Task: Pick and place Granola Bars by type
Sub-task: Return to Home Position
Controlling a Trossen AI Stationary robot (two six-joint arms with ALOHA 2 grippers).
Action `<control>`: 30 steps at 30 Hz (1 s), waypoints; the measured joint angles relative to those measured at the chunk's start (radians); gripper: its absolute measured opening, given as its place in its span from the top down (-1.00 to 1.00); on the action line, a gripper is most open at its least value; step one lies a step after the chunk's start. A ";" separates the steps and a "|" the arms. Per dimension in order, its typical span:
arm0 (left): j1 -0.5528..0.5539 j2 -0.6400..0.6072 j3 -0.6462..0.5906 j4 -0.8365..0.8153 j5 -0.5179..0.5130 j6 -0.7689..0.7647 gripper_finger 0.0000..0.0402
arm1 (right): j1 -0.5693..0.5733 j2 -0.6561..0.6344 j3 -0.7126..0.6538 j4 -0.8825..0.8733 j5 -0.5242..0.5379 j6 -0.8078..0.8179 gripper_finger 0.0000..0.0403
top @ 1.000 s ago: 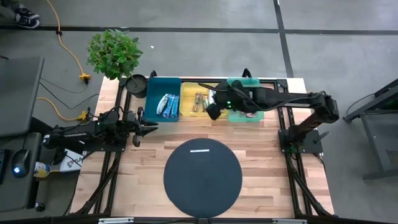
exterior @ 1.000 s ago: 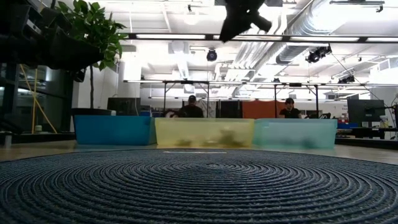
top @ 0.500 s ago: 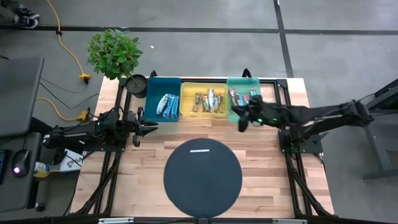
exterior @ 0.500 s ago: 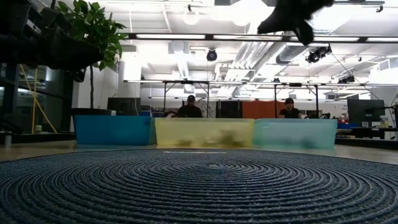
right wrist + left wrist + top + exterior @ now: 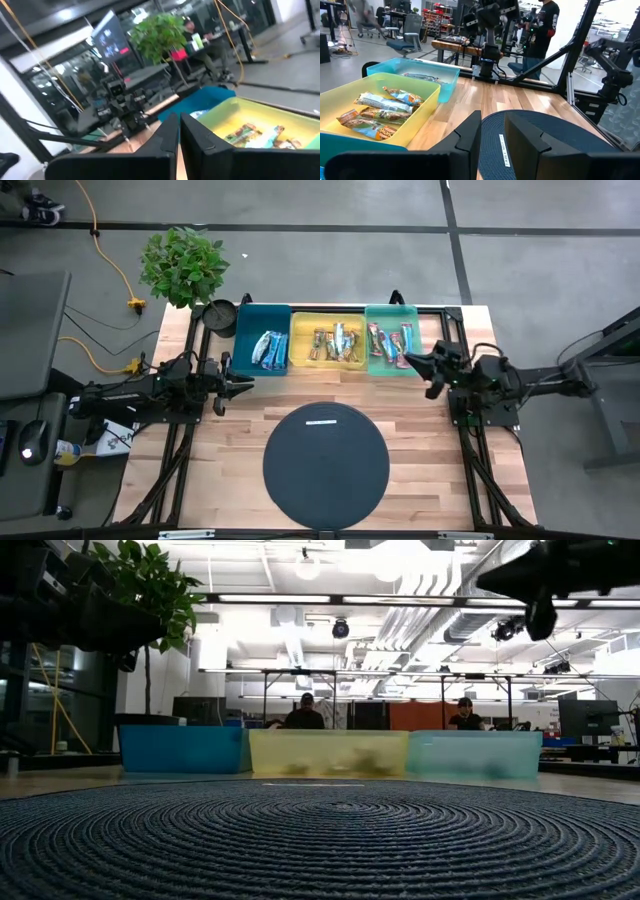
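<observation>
Left hand: parked well left of the yellow bin and forward of it, fingers a little apart, holding nothing
Granola Bars: tan ones lie inside the yellow bin; blue ones are in the teal bin touching its left side, red ones in the green bin touching its right side
Right hand: right of the yellow bin, off the green bin's front corner, fingers nearly together and empty
Step in hand: sorting looks finished to me, so I'd fold the right arm home smoothly, keeping it high and clear of the bin rims
Change: a second ago this hand hung over the yellow bin; it has since drawn off rightward, while the left arm and the bars lie as they did
</observation>
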 joint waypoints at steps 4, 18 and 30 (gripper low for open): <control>0.000 0.000 0.000 0.000 0.000 0.000 0.59 | 0.000 -0.143 -0.083 0.002 -0.027 -0.026 1.00; 0.000 0.000 0.000 0.000 0.000 0.000 0.59 | -0.007 -0.359 -0.240 0.011 -0.274 -0.150 1.00; 0.000 0.000 0.000 0.000 0.000 0.000 0.59 | -0.009 -0.336 -0.235 -0.260 -0.399 -0.247 1.00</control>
